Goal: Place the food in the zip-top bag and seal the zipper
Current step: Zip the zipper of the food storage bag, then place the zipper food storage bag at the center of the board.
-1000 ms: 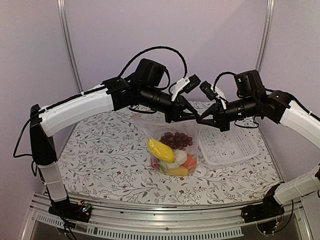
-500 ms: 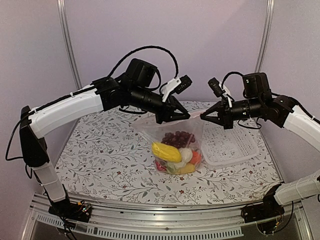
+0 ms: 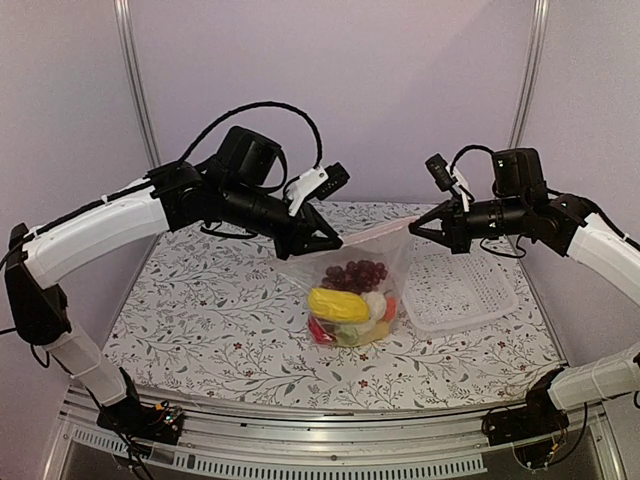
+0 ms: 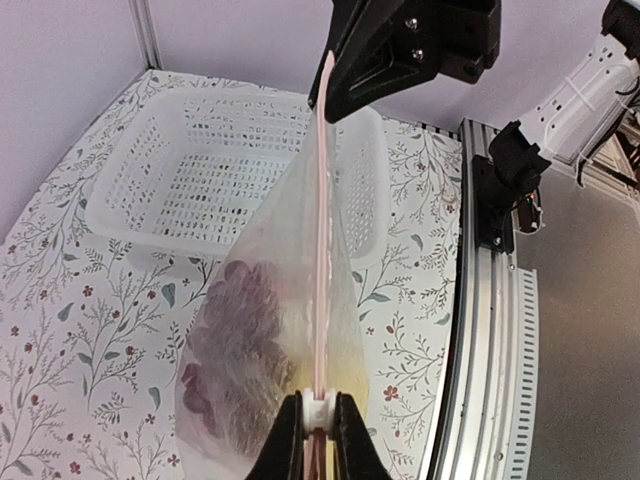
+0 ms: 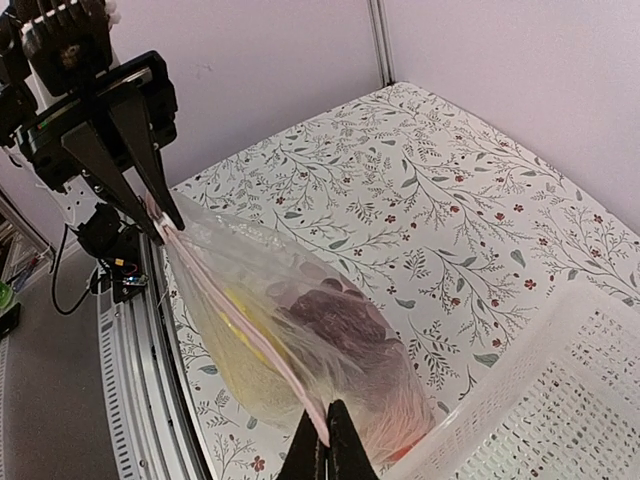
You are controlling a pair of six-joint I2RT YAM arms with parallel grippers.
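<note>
The clear zip-top bag [image 3: 352, 285] hangs between my two grippers above the table. It holds the food: dark purple grapes [image 3: 355, 274], a yellow piece [image 3: 338, 305], white cauliflower [image 3: 375, 306] and an orange-red piece [image 3: 390, 308]. The zipper [image 3: 375, 234] is stretched taut as a thin pinkish strip [image 4: 320, 250]. My left gripper [image 3: 335, 243] is shut partway along the strip. My right gripper [image 3: 415, 228] is shut on its right end [image 5: 325, 440]. In the right wrist view the zipper [image 5: 240, 320] runs straight to the left gripper [image 5: 165, 215].
The white mesh basket [image 3: 462, 292] stands right of the bag, touching its lower side; it also shows in the left wrist view [image 4: 200, 170] and the right wrist view [image 5: 570, 400]. The floral tablecloth [image 3: 210, 310] covers the table. The metal rail [image 3: 330, 420] runs along the near edge.
My left gripper has slid left along the zipper and the right one has drawn right. The gap between them widened and the bag's mouth is pulled taut. The bag hangs at about the same height.
</note>
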